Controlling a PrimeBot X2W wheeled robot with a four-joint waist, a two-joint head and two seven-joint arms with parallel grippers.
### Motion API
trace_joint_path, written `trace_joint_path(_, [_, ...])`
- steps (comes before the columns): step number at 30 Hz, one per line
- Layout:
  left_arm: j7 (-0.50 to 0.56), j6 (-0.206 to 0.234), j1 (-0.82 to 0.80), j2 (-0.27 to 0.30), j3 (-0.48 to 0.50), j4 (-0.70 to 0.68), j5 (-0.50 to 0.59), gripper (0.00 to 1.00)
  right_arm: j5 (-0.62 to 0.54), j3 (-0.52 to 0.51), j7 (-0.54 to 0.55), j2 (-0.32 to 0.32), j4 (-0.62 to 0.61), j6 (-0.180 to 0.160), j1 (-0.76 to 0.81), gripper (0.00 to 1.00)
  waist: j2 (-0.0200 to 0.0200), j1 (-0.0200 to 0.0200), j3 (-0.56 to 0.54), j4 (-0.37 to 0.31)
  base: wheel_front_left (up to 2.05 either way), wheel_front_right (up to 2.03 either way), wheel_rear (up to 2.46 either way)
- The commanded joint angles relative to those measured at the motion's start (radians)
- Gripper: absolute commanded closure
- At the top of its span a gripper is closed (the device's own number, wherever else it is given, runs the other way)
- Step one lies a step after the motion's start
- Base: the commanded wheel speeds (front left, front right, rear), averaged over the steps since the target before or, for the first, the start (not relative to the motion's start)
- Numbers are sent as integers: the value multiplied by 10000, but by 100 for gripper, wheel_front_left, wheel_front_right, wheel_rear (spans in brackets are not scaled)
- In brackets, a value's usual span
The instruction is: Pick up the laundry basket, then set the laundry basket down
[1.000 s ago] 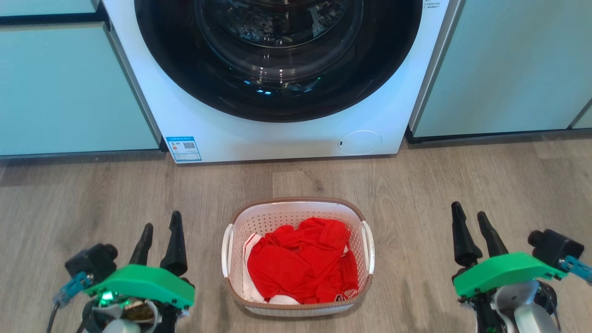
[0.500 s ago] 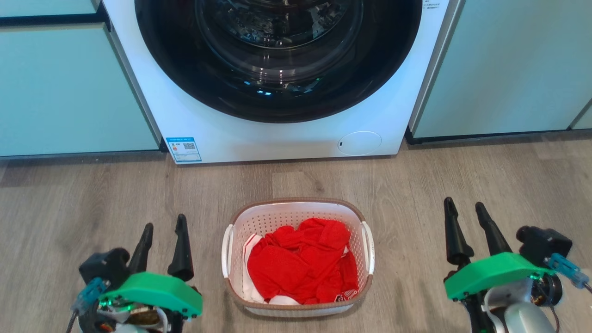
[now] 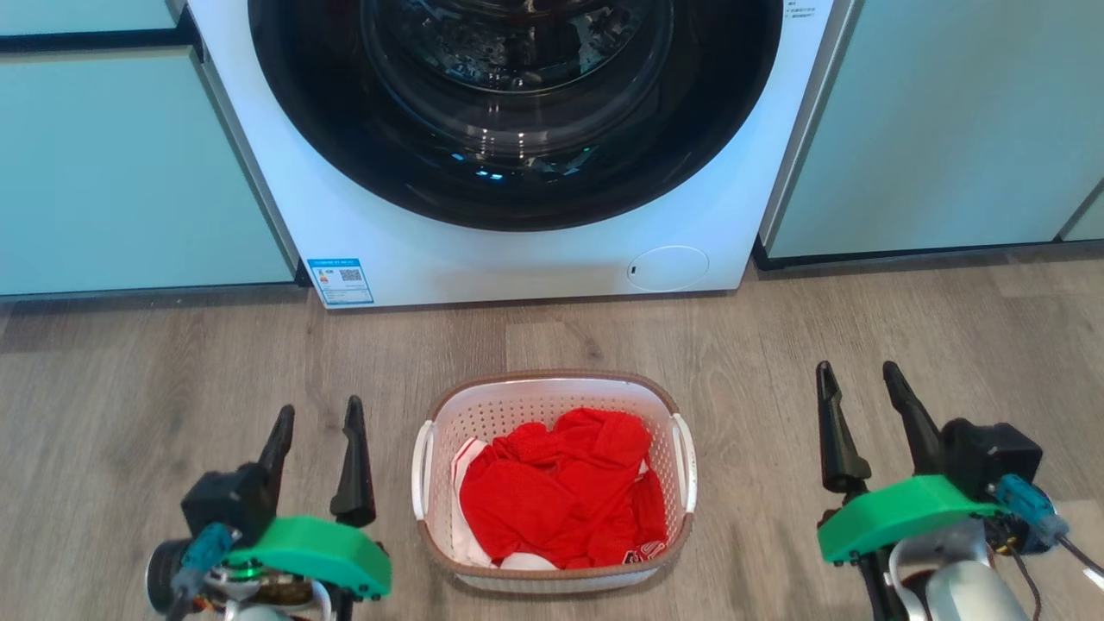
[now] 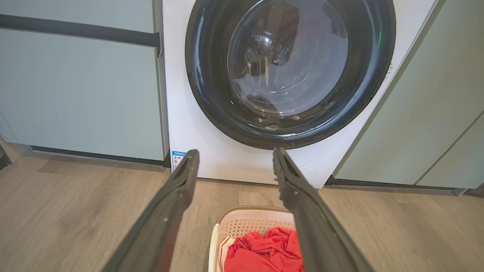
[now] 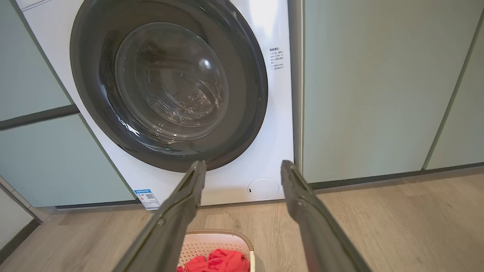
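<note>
The left gripper (image 3: 319,410) sits lowest and nearest at the left of the head view. Its two dark fingers are spread apart with nothing between them. The right gripper (image 3: 858,371) is at the near right, its fingers likewise parted and empty. Both point forward, toward the machine.

Between the two, a little farther out, the laundry basket (image 3: 552,398) stands upright on the wood floor (image 3: 129,388). A heap of red clothes (image 3: 561,492) fills most of it, and a bit of white cloth shows at its near left corner. The left gripper is near the basket's left handle (image 3: 422,470) but clear of it. The right gripper is well apart from the right handle (image 3: 687,461), with bare floor between them. Each wrist view catches the far end of the basket at its bottom edge, below the open fingers.

Past the basket comes a strip of floor, then the white washing machine (image 3: 483,259). Its round dark door (image 3: 517,103) looks shut. Pale green cabinets (image 3: 121,164) stand on either side of it.

The task appears barely begun. The basket rests on the floor and neither gripper touches it, so both the lift and the setting down are left to do. The grippers would likely have to come inward to the handles or the rim and close there before any lift. The right one has the farther way to go.
</note>
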Motion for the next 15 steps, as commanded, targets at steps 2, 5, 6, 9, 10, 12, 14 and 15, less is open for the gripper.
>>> trace_joint_path(2, [-188, 58, -176, 55, 224, -410, 450, 0, -461, 291, -209, -114, -450, 22, -87, 0, -1, 0, -6, -4, 0, 0, 0])
trace_joint_path(5, [-276, 46, -147, 20, 197, -416, 762, 0, -823, 348, -297, -118, -497, 22, -73, 0, -1, 0, -9, -4, 0, 0, 0])
trace_joint_path(6, [-305, 39, -138, 4, 195, -418, 850, 0, -939, 364, -326, -119, -511, 22, -68, 0, -1, 0, -10, -2, 0, 0, 0])
trace_joint_path(9, [-394, 27, -108, -47, 209, -428, 1116, 0, -1305, 417, -414, -123, -542, 23, -54, 0, -1, 0, -15, 3, 0, 0, 0])
trace_joint_path(10, [-423, 24, -98, -60, 212, -434, 1220, 0, -1428, 435, -443, -124, -553, 23, -51, 0, -1, 0, -16, 3, 0, 0, 0])
trace_joint_path(12, [-482, 16, -73, -87, 217, -446, 1425, 0, -1668, 473, -502, -126, -573, 24, -46, 0, -1, 0, -21, 2, 0, 0, 0])
trace_joint_path(14, [-540, 10, -51, -108, 211, -466, 1659, 0, -1913, 514, -560, -129, -596, 24, -43, 0, -1, 0, -28, -1, 0, 0, 0])
trace_joint_path(15, [-570, 7, -43, -117, 207, -475, 1780, 0, -2036, 535, -589, -130, -608, 24, -43, 0, -1, 0, -32, -3, 0, 0, 0])
